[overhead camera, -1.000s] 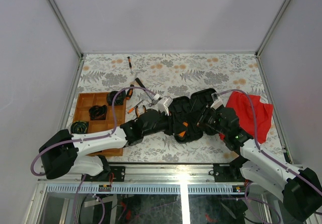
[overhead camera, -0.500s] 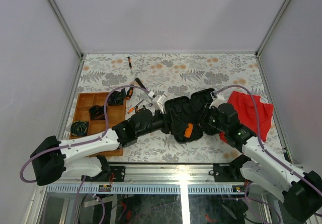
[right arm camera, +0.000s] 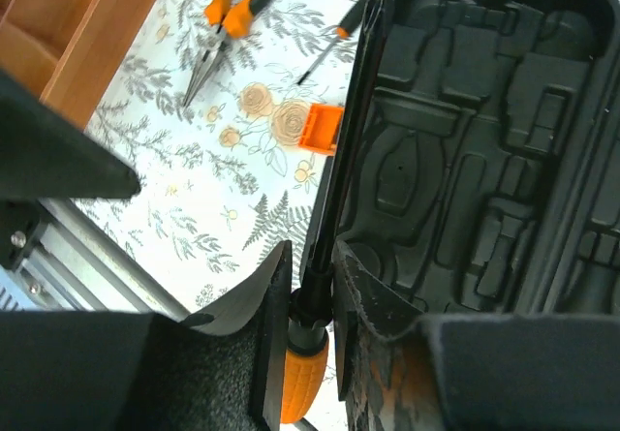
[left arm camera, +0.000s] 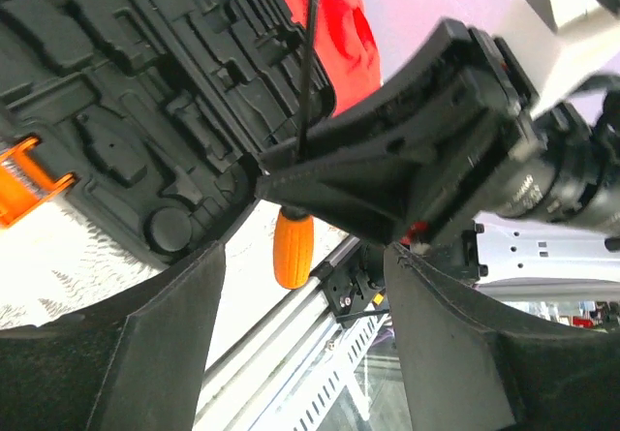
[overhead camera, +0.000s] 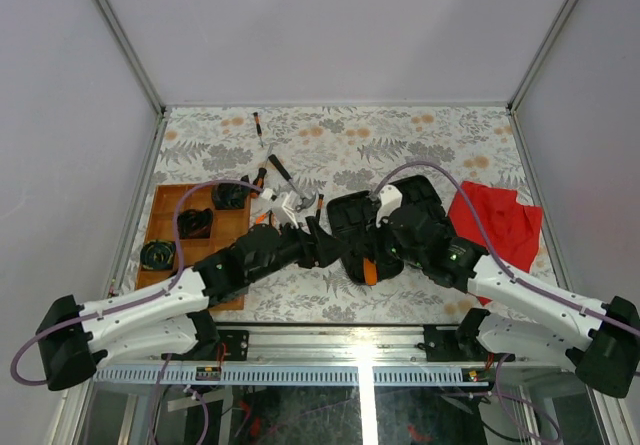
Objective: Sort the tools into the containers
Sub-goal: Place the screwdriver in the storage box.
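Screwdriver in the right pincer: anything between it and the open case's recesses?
Nothing visible. The right pincer is shut on the screwdriver, whose shaft lies along the open edge of the tool case. The moulded recesses beside it look bare. The left pincer is open, close by at the case's edge and seemingly not over the recesses.

Black case, seemingly open, near tray

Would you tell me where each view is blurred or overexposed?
Left wrist: near jaws blur dark, the upper right corner washes out, tool case sharp. Right wrist: own jaws soft on the screwdriver, pliers crisp. Top external: glare on the metal rail at bottom centre, otherwise sharp.
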Controlling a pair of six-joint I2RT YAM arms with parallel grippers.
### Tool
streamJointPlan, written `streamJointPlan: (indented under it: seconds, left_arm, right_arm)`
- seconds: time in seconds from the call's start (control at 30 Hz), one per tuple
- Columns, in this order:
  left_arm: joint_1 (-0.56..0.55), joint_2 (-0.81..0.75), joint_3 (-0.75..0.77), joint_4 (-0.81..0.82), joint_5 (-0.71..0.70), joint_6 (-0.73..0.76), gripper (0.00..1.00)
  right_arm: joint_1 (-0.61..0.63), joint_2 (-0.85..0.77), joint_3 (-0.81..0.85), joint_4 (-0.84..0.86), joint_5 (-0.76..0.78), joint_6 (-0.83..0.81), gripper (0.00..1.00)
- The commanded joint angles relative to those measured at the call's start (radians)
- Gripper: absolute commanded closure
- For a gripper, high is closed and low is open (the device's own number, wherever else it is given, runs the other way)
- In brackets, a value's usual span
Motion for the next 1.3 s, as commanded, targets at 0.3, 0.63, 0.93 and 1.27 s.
streamJointPlan:
  seconds: [0.3,0.63,0.93,1.27]
  left_arm:
    - [0.001,-0.243,-0.065,-0.296,-0.196,-0.059,0.3]
    - [0.002,-0.355,-0.058,-0.404,-0.235,-0.034,0.29]
    - [0.002,-0.36,-0.036,-0.37,-0.204,0.007,0.29]
    - [0.002,-0.165,0.019,-0.312,-0.194,0.034,0.28]
  right_arm:
    - [0.172,-0.035,-0.015,0.279,0.088,-0.248,1.0]
    - [0.191,-0.019,0.03,0.226,-0.068,-0.637,1.0]
    - [0.192,-0.005,0.084,0.146,0.073,-0.752,1.0]
    - [0.13,0.107,0.274,-0.105,0.452,-0.378,1.0]
